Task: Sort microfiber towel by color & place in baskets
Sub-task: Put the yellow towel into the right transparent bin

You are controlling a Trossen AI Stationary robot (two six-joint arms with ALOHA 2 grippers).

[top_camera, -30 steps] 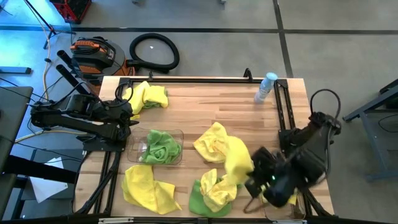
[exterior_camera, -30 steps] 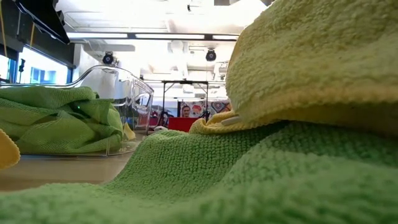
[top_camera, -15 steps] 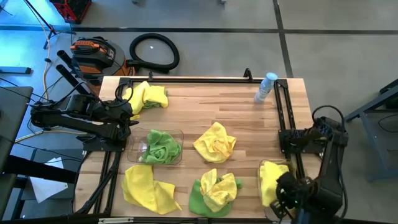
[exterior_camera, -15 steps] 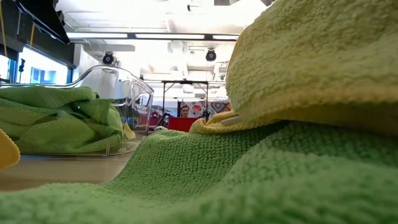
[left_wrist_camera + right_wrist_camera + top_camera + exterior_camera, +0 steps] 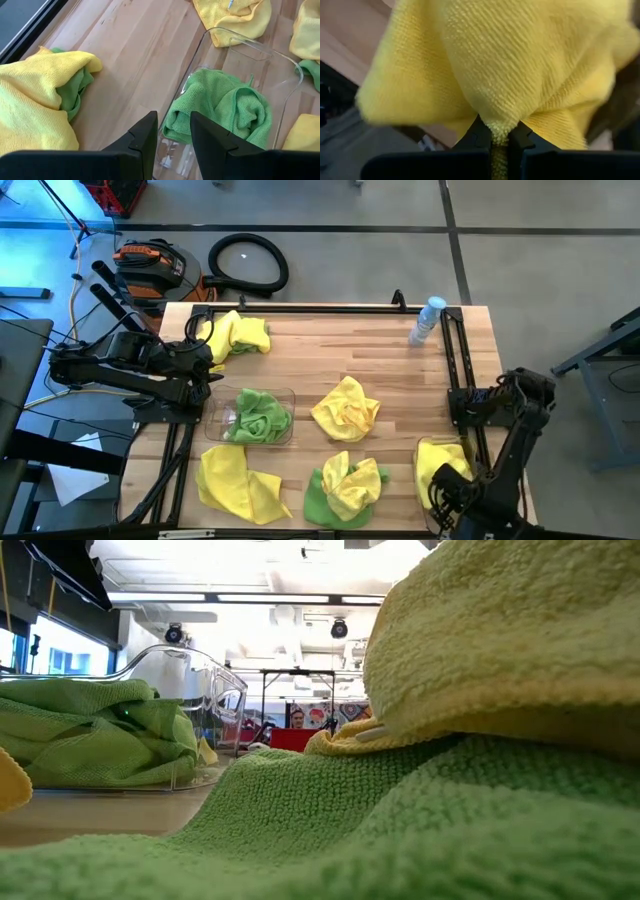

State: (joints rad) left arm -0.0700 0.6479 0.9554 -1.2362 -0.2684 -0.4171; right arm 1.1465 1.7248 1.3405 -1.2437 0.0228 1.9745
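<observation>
At the table's near right corner the right gripper (image 5: pixel 501 131) pinches a yellow towel (image 5: pixel 440 470) over a clear basket (image 5: pixel 424 448). The left gripper (image 5: pixel 172 137), parted and empty, waits beside the basket of green towels (image 5: pixel 258 415). Loose towels dot the wooden table (image 5: pixel 340 350); a hose (image 5: pixel 248 262) lies on the floor beyond.

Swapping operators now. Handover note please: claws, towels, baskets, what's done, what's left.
Right claw: shut on a yellow towel, over the clear basket at the table's right edge.
Left claw: open, empty, parked at the left edge.
Done: green towels in the left basket.
Left: release the yellow one; then sort the yellow-green pile, yellow towel, yellow towel and green-yellow pile on the table.
</observation>
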